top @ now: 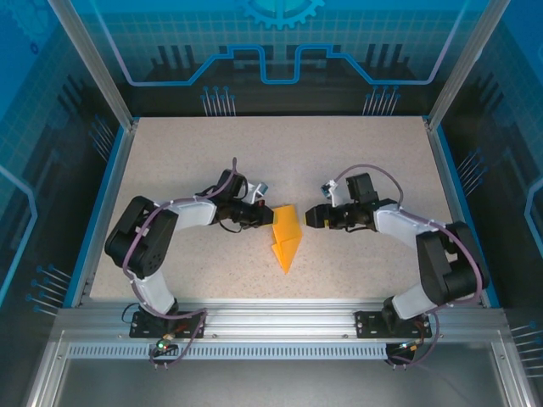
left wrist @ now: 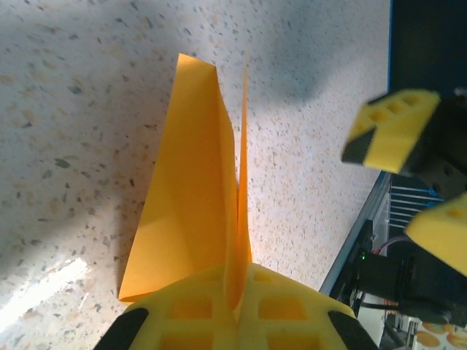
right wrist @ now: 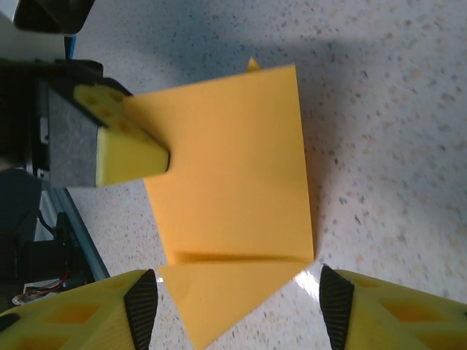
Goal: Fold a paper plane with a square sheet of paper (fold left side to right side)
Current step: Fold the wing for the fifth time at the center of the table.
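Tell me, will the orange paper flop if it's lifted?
Probably floppy: the orange paper is thin, and its free flap bends away where the left gripper pinches it. Likely very light, so a nudge could slide it. Its folds may stiffen it.

The sheet of paper [top: 286,240] lay at the middle of the bench [top: 187,161], between the left arm [top: 170,225] and the right arm [top: 416,233], its pointed end toward the near edge. The left jaws clamped a raised flap at its left far edge. The right jaws stood spread just beside its right edge, facing them.
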### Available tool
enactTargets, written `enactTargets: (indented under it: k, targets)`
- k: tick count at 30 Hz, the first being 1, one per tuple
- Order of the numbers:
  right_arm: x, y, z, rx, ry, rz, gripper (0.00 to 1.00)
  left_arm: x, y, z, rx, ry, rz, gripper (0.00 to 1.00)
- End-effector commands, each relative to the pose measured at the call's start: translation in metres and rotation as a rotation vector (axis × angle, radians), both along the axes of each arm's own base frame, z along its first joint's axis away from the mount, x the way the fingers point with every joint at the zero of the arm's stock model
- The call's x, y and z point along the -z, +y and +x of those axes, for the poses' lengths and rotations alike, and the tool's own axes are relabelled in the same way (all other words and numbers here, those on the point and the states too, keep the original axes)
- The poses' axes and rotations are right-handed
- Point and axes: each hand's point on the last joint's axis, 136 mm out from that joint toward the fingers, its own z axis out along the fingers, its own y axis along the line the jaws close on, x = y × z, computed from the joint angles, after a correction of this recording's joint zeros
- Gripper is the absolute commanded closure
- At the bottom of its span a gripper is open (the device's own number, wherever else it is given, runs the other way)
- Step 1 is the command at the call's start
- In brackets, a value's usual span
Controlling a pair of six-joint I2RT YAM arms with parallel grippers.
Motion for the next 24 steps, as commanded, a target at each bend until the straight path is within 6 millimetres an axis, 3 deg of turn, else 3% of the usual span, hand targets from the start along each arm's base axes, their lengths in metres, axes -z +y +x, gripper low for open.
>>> enactTargets:
  k: [1,11,18,24]
  targets:
    - [-0.006,0.010,0.017,-0.052,-0.049,0.067,0.37,-0.016,-0.003,-0.008,0.072,-0.074,-0.058,0.97]
    - [0.029,0.026,0.023,-0.111,0.035,0.084,0.38,-0.014,-0.005,-0.012,0.093,-0.074,-0.081,0.99]
    - [0.030,0.041,0.027,-0.151,0.053,0.126,0.40,-0.009,-0.006,-0.011,0.096,-0.063,-0.078,0.99]
    - [0.023,0.043,0.023,-0.172,0.049,0.137,0.53,-0.003,-0.005,-0.009,0.092,-0.052,-0.063,1.00]
